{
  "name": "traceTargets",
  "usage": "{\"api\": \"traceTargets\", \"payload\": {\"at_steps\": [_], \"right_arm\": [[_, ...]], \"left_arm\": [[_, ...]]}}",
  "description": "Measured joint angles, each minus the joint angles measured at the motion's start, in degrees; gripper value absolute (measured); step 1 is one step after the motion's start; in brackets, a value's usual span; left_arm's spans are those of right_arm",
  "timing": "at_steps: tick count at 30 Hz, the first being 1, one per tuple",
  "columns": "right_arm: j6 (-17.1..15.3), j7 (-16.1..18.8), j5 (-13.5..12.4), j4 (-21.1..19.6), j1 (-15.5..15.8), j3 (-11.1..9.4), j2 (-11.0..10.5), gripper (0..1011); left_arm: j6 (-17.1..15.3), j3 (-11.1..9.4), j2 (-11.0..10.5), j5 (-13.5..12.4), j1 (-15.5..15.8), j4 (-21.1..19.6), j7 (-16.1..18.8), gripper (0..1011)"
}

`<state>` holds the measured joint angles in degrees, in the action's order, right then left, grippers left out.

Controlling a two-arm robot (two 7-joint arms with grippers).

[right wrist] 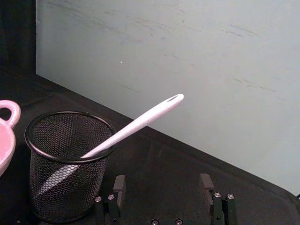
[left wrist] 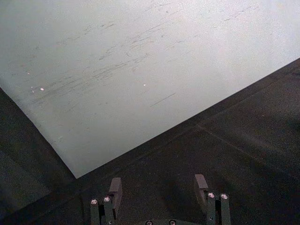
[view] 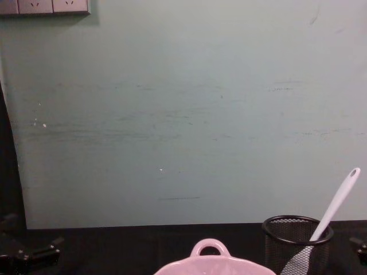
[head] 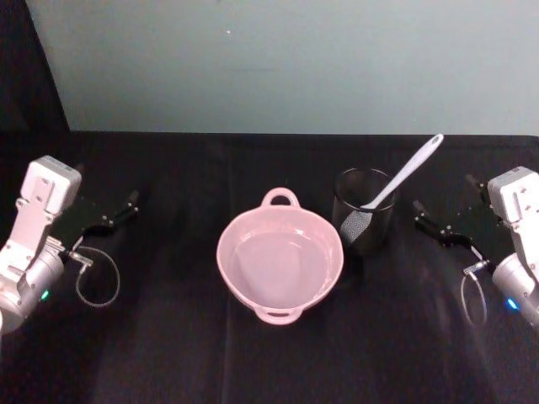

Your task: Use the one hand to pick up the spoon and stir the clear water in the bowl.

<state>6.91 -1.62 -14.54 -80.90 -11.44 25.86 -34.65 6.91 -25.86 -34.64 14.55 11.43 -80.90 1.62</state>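
Observation:
The pale pink bowl (head: 226, 249) sits mid-table with its loop handles fore and aft; its rim and handle also show in the chest view (view: 195, 267) and at the edge of the right wrist view (right wrist: 5, 140). The white spoon (head: 406, 175) stands scoop-down in a black mesh cup (head: 364, 220) just right of the bowl, handle leaning up and to the right (right wrist: 140, 123) (view: 339, 201). My right gripper (head: 420, 215) (right wrist: 161, 185) hovers open right of the cup, holding nothing. At the far left my left gripper (head: 126, 210) (left wrist: 159, 187) rests open and apart from everything.
Black cloth covers the table (head: 168, 353). A pale green wall (head: 278, 59) runs along the far edge. Cable loops hang beside each wrist, the left one (head: 97, 278) over the cloth. The mesh cup (right wrist: 68, 164) stands close to the bowl's right rim.

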Motion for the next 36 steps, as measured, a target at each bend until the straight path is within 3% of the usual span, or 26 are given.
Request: {"api": "traceTargets", "payload": {"at_steps": [36], "right_arm": [[0.0,0.0,0.1,-0.2,0.2,-0.2,0.0,1003]], "left_arm": [[0.0,0.0,0.0,0.0,0.0,0.0,0.0,1011]]}}
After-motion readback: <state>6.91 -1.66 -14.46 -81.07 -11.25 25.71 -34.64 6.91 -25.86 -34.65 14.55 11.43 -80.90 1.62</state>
